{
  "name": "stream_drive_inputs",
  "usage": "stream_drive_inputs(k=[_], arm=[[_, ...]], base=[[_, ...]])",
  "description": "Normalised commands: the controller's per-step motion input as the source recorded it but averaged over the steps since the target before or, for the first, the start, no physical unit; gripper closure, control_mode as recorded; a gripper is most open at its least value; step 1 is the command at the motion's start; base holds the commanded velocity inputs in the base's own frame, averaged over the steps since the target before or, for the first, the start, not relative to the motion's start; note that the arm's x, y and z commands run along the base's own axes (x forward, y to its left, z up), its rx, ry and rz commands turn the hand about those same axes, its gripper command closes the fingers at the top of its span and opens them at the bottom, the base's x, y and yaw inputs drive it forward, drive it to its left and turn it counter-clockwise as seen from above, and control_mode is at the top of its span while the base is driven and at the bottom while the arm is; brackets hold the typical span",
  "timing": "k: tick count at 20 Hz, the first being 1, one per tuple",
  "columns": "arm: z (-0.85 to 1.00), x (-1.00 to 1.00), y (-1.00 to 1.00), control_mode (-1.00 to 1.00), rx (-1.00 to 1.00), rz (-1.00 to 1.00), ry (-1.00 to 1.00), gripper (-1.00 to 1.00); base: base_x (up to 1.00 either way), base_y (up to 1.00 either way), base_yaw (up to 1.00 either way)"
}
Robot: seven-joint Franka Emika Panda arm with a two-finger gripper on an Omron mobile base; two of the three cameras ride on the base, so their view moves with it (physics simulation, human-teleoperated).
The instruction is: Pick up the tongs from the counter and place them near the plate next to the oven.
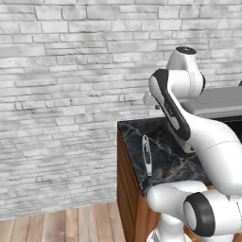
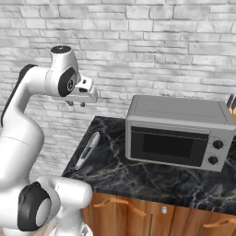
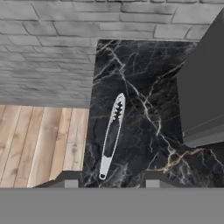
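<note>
The tongs (image 1: 147, 154) (image 2: 87, 150) (image 3: 112, 134) lie flat on the black worktop (image 2: 138, 173) (image 1: 165, 160) (image 3: 144, 109) near its left edge, lengthwise toward the brick wall (image 2: 152, 41). The hand (image 2: 76, 103) hangs high above them, open and empty. To the right stands a grey toaster oven (image 2: 177, 131) (image 3: 203, 87), well apart from the tongs.
</note>
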Motion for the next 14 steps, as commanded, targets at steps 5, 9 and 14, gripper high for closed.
stream_drive_inputs(k=[5,9,14], arm=[[-0.23,-0.19,0.1,-1.0,0.01,0.0,0.0,-1.0],[-0.78,-0.22,0.27,-1.0,0.0,-0.05,0.0,-1.0],[-0.85,-0.15,0.05,-1.0,0.0,-0.14,0.21,-1.0]], base=[[0.0,0.0,0.0],[0.0,0.0,0.0],[0.0,0.0,0.0]])
